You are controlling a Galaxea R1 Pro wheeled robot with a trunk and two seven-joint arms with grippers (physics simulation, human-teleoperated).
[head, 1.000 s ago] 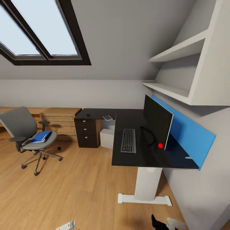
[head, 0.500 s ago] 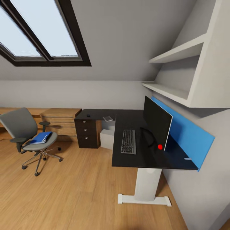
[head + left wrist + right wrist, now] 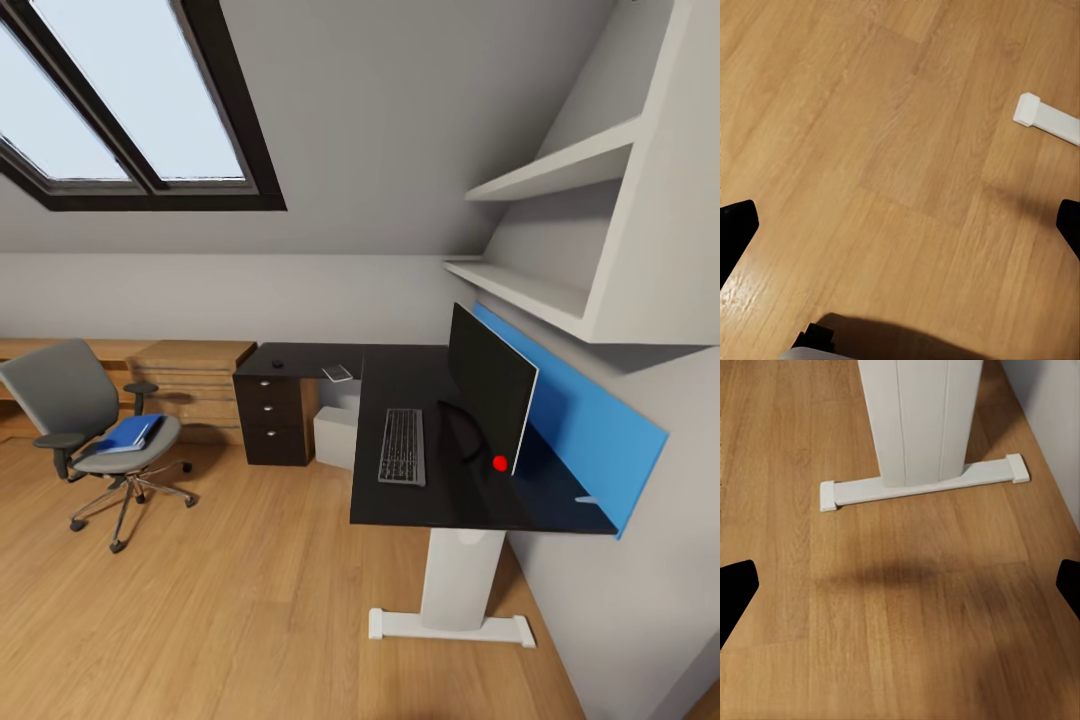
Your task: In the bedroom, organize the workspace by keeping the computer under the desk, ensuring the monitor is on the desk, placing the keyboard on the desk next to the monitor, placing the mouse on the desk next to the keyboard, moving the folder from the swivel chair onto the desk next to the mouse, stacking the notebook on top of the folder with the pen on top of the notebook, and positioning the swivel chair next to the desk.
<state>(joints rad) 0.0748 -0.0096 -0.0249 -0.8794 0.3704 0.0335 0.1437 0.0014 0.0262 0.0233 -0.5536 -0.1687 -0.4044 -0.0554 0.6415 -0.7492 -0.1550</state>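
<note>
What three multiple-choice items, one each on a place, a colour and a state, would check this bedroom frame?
1. Where does the folder lie?
A. on the seat of the swivel chair
B. on the desk
C. on the floor

2. What colour is the wall panel behind the monitor?
A. green
B. blue
C. orange

3. How does the keyboard lie?
A. propped against the monitor
B. hanging over the desk's edge
C. flat on the desk, in front of the monitor

Answers: 1 A, the blue folder rests on the grey seat. 2 B, the panel along the wall is bright blue. 3 C, the keyboard sits flat on the black top.
</note>
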